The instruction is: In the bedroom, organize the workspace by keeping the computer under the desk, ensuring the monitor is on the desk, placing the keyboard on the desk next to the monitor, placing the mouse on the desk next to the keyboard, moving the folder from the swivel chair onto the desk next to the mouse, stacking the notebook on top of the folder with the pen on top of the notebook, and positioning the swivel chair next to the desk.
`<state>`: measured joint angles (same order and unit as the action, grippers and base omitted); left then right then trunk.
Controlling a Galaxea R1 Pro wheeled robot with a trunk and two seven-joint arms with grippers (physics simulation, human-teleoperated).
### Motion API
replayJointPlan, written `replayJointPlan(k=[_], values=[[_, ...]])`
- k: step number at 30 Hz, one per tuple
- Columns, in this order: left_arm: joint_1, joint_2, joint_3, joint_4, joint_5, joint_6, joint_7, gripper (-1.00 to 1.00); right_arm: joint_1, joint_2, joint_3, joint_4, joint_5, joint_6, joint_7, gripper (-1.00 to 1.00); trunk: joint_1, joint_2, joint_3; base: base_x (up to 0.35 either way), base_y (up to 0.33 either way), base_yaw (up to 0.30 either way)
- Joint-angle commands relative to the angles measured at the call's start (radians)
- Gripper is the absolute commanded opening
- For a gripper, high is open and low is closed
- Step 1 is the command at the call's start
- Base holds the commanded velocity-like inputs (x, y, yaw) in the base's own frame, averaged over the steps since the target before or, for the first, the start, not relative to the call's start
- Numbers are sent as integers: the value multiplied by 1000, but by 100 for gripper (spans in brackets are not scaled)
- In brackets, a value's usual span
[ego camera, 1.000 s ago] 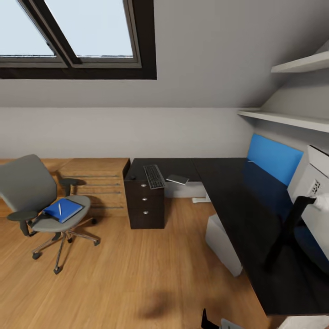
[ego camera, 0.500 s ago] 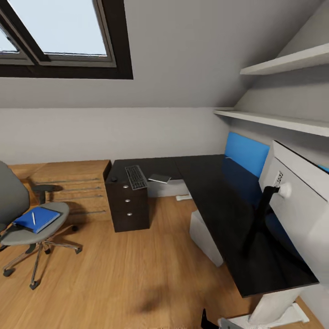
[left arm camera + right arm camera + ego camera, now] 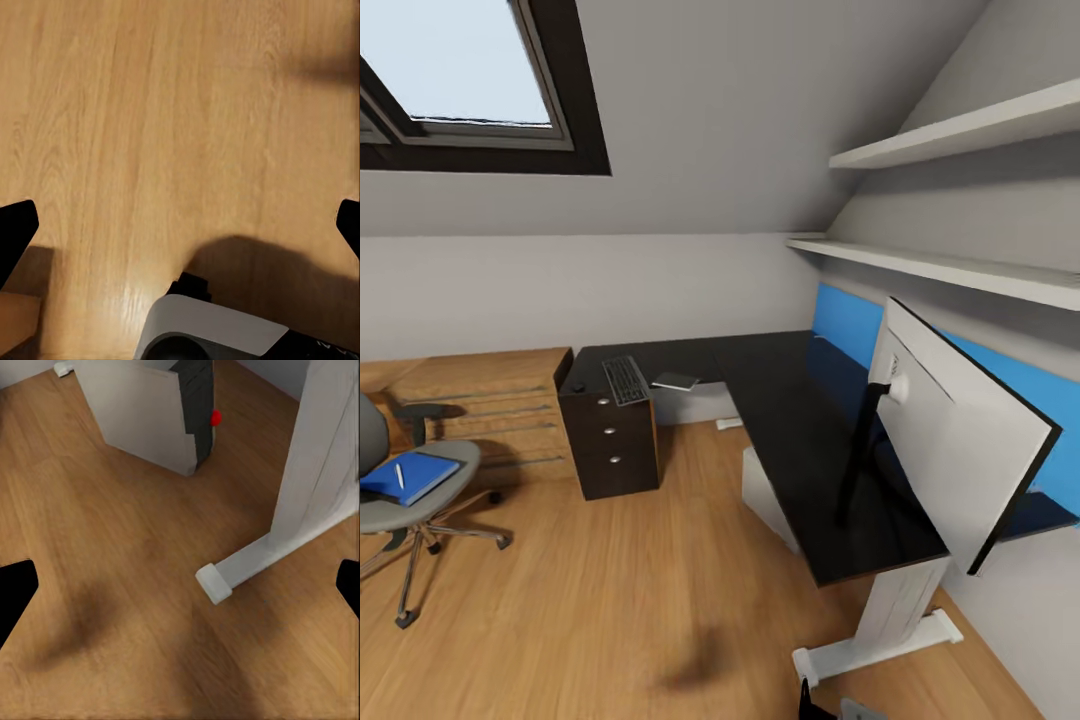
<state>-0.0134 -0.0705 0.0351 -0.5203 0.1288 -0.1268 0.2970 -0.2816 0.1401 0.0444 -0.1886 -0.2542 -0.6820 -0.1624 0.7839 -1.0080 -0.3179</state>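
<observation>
While the robot stands on the wood floor (image 3: 610,600) with nothing in either hand, the task's things lie well apart. The folder (image 3: 405,477) rests flat on the seat of the swivel chair (image 3: 410,505), with the pen (image 3: 399,474) on top of it. The keyboard (image 3: 625,380) and the notebook (image 3: 676,381) lie at the far end of the worktop (image 3: 800,440), above the black drawer unit (image 3: 610,445); the monitor (image 3: 960,440) stands on the near end.

The left hand (image 3: 180,225) and the right hand (image 3: 180,585) are both spread wide, and only the dark tips show at the edges of each wrist view.

I judge the folder to be light, thin and a little bendy, so it is better to pinch it at an edge overhanging the seat. The pen can roll off when the folder tilts. The keyboard is stiff and should be taken across its narrow side.
</observation>
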Motion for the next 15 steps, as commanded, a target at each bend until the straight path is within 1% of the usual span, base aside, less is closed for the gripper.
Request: replayJointPlan(k=[1, 3, 5, 9, 15], values=[[0, -1, 2, 0, 11, -6, -1, 100, -1, 0, 5, 2, -4, -4, -3, 100, -4, 6, 2, -295, -54, -4], [0, -1, 2, 0, 11, -6, -2, 100, -1, 0, 5, 3, -4, -5, -3, 100, -12, 20, 8, -263, -35, -3], [0, -1, 2, 0, 11, -7, -3, 100, -1, -1, 4, 3, -3, -6, -3, 100, -20, 34, 15, -152, -18, -1], [0, -2, 3, 0, 12, -8, -4, 100, -1, -3, 2, 3, 1, -8, -3, 100, -35, 62, 27, -56, -7, 0], [0, -4, 3, 0, 12, -8, -4, 100, -1, -7, 1, 1, 8, -18, -3, 100, -58, 104, 46, -10, -1, 0]])
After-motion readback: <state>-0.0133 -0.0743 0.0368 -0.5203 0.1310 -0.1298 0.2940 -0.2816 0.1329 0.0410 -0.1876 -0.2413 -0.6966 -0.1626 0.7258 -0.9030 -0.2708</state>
